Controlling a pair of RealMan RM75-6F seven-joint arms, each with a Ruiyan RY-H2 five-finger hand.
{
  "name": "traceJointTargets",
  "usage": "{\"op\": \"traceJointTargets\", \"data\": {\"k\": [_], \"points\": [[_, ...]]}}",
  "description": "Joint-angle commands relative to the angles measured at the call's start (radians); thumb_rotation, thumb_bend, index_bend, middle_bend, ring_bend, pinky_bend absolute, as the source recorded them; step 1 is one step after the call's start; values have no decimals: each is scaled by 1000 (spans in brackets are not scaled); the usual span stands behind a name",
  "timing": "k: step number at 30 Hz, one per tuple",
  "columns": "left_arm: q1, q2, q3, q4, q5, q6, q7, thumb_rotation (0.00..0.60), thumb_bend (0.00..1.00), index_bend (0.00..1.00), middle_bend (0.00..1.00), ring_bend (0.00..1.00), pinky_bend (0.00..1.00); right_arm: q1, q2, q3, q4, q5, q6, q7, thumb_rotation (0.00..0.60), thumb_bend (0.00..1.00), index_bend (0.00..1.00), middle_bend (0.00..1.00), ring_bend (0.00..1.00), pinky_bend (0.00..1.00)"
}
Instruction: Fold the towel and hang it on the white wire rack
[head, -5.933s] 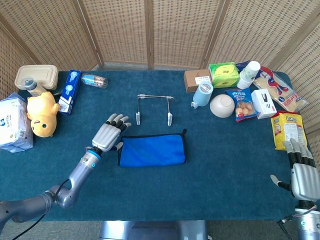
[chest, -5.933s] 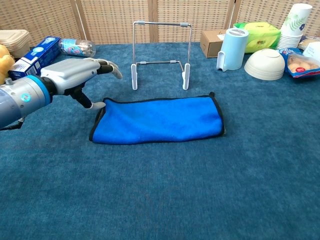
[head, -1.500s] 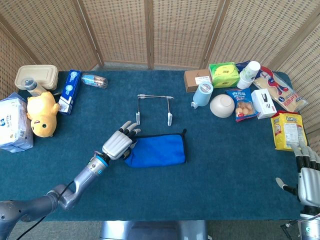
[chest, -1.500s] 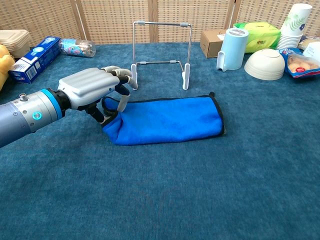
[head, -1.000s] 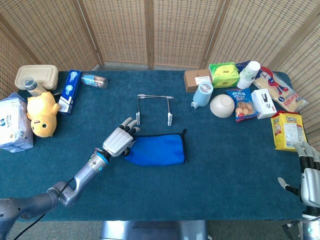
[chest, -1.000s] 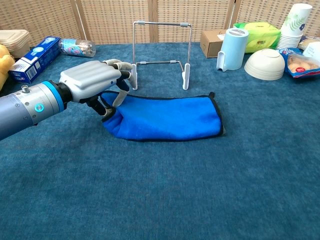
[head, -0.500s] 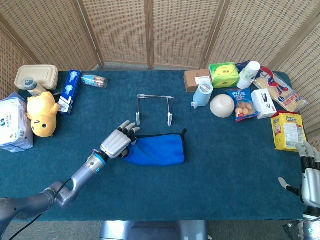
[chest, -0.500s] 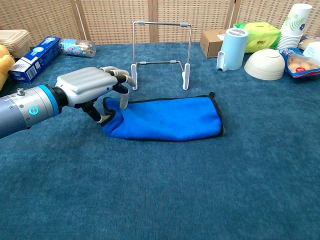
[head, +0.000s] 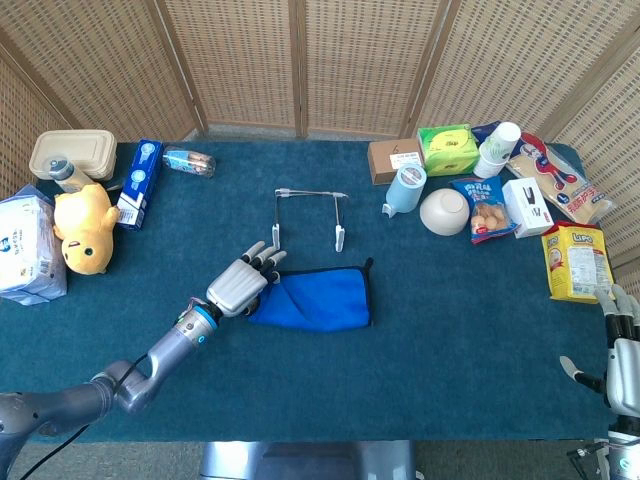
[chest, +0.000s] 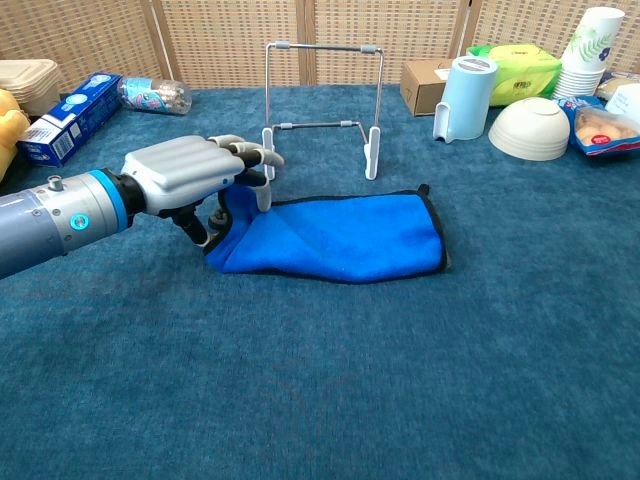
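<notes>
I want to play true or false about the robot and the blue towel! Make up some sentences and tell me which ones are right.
1. The left hand holds the left end of the blue towel. True.
2. The towel hangs on the white wire rack. False: it lies on the table, in front of the rack.
3. The right hand also grips the towel. False: it is far off at the table's right edge, holding nothing.
4. A yellow plush toy sits at the table's left side. True.
5. The white bowl is upside down. True.
</notes>
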Motion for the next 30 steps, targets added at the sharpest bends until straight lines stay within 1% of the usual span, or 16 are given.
{"op": "traceJointTargets", "data": {"k": [1,6,9,12,16,21,28,30], "points": [[-6,-12,0,13,11,12,-2,600,405,333,89,0,0,-3,1,0,0,1,3,1,600,96,0,26,0,0],[-8,-33,4,42,36,48,-19,600,405,501,153,0,0,-12,8,1,-1,1,14,9,600,95,0,27,0,0],[-4,-37,7,51,41,60,-23,600,410,570,180,0,0,-14,9,1,-1,1,16,16,600,96,0,28,0,0],[0,-38,8,53,41,67,-26,600,419,617,202,0,0,-15,9,2,0,-1,17,19,600,95,0,29,0,0],[5,-29,1,42,37,83,-33,600,435,648,222,10,0,-15,7,4,0,-3,18,19,600,96,0,28,0,0],[14,5,-20,-15,30,118,-42,600,446,684,262,48,0,-15,9,7,0,-3,21,19,600,95,0,29,0,0],[26,90,-61,-144,21,176,-25,600,449,703,303,95,1,-14,8,11,6,-6,22,31,600,95,0,28,0,0],[30,115,-76,-191,13,190,-30,600,452,708,326,137,8,-14,7,11,9,-7,22,34,600,94,0,28,0,0]]}}
